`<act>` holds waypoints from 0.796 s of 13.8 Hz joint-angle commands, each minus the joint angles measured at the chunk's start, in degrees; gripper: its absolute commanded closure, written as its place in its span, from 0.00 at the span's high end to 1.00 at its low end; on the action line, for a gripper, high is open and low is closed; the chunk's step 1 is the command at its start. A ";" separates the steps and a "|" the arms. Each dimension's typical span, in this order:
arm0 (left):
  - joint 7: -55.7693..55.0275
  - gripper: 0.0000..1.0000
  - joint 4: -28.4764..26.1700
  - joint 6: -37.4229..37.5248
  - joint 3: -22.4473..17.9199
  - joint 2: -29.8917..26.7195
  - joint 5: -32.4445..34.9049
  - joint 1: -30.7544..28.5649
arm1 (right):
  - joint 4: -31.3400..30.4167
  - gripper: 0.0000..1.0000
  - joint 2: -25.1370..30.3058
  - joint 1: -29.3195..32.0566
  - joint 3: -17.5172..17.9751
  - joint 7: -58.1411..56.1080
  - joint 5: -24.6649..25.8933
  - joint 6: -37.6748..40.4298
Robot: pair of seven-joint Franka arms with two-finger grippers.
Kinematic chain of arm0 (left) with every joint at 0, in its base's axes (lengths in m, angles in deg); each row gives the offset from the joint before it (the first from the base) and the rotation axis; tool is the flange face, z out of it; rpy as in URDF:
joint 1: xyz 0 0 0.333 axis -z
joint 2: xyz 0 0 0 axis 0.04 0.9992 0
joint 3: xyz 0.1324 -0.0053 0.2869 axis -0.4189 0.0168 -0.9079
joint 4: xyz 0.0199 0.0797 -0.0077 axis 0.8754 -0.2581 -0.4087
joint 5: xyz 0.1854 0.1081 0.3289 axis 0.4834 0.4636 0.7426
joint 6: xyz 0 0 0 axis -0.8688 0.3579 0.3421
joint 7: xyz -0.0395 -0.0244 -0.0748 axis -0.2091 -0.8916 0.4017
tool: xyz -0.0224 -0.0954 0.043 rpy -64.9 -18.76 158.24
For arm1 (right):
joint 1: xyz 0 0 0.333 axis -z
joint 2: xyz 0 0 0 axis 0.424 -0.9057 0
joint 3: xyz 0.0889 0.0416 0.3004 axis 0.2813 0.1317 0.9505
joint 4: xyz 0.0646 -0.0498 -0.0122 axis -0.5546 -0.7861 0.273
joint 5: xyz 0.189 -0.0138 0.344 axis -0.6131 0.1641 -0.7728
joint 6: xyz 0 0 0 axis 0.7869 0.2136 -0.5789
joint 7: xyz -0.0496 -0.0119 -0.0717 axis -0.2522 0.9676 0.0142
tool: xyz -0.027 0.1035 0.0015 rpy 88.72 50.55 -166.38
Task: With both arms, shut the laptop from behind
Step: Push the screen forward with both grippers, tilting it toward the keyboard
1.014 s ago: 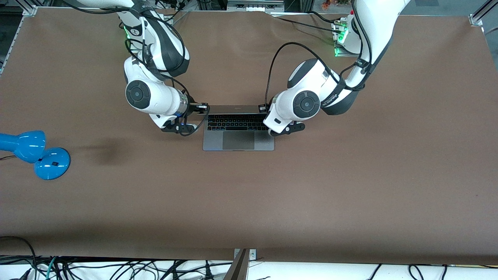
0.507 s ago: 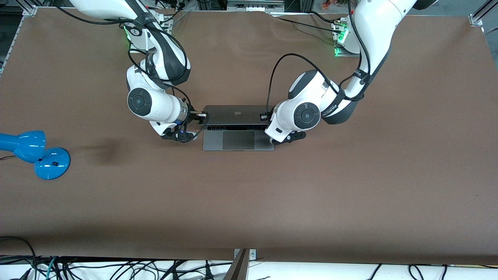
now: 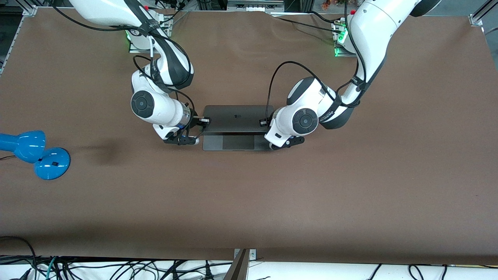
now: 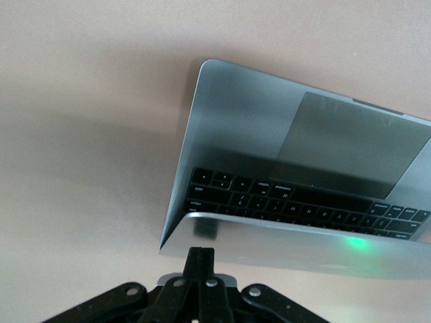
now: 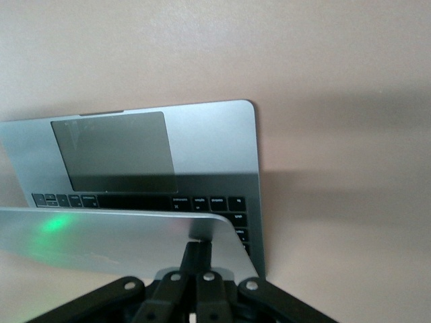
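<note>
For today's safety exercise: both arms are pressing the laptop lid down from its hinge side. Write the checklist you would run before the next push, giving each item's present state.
1. Laptop lid partly lowered, keyboard still showing in both wrist views: ok.
2. Left gripper shut, fingertips against the lid's back: ok.
3. Right gripper shut, fingertips against the lid's back: ok.
4. Both grippers at matching corners of the lid: ok.
5. Nothing lying on the trackpad or keys: ok.
6. Base staying put on the table: ok.
7. Blue lamp well away from both arms: ok.

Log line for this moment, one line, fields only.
laptop: lid partly lowered, trackpad uncovered | left gripper: shut, fingertips on lid edge | right gripper: shut, fingertips on lid edge | blue lamp: untouched
</note>
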 commanded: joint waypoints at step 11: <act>-0.58 0.00 1.95 -3.51 -0.85 4.06 2.95 0.92 | 6.89 0.02 -7.92 -0.27 -0.57 -0.90 3.85 -2.84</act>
